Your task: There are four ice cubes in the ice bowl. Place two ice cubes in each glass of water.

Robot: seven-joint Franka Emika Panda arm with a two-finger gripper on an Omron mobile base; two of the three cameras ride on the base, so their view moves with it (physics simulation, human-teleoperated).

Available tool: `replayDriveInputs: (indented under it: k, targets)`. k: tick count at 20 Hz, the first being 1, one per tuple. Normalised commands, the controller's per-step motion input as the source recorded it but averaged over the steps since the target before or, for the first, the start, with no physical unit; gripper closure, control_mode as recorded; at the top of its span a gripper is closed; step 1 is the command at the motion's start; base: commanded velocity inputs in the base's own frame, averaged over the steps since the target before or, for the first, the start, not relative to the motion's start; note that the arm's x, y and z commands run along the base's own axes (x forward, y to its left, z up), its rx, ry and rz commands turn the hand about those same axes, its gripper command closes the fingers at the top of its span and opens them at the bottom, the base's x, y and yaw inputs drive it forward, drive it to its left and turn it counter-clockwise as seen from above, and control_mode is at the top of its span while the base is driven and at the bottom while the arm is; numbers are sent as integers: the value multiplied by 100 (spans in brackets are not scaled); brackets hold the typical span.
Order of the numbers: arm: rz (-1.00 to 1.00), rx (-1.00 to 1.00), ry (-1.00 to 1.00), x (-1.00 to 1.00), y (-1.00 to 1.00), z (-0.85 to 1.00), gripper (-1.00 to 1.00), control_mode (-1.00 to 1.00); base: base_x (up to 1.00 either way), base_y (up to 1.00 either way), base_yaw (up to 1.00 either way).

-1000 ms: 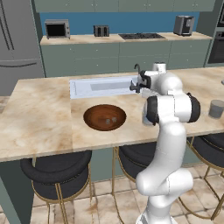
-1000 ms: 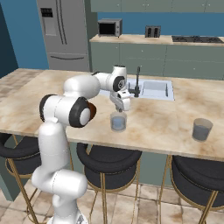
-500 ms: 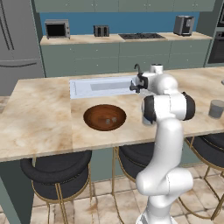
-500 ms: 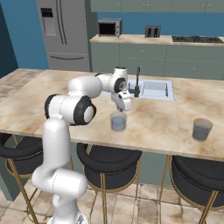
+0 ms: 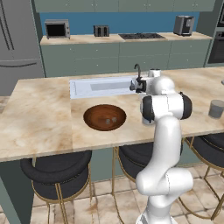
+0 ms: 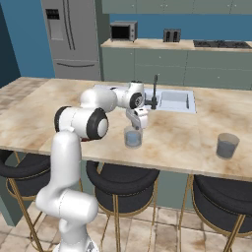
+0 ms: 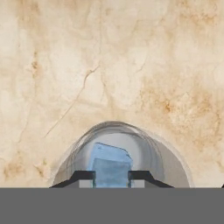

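Marble tabletop (image 6: 187,133) runs wide and bare around the work. In the right base view the claw (image 6: 136,126) hangs just above the rim of the nearer short clear glass tumbler of water (image 6: 133,138), which stands close to the tabletop's near edge. The second clear tumbler (image 6: 227,145) stands well apart to the right, also near that edge, with open marble between the two.

From the hand view, the claw's dark fingertips (image 7: 83,176) stand narrowly apart, gripping a small pale blue translucent ice cube (image 7: 110,166) directly over the tumbler's round mouth; another pale cube seems to lie inside the glass, though I cannot tell for sure.

From the left base view, the white arm hides the nearer tumbler. That view shows the wide reddish-brown wooden bowl (image 5: 105,117) left of the arm, near the front edge, with two tiny greyish cubes (image 5: 110,119) inside. A pale inset sink (image 5: 103,86) with a dark tap (image 5: 137,72) lies beyond the bowl.
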Motion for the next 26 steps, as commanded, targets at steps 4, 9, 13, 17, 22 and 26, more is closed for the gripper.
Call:
replayDriveInputs:
  k: [4,9,13,17,22,26]
  targets:
    - [0,0,0,10,0,-30,100,-100,0,0,0]
    - [0,0,0,4,0,-25,100,-100,0,0,0]
    - [0,0,0,10,0,-13,100,-100,0,0,0]
    - [0,0,0,1,-1,0,100,-100,0,0,0]
    - [0,0,0,0,0,0,100,-100,0,0,0]
    - [0,0,0,0,0,1,-100,-100,0,0,0]
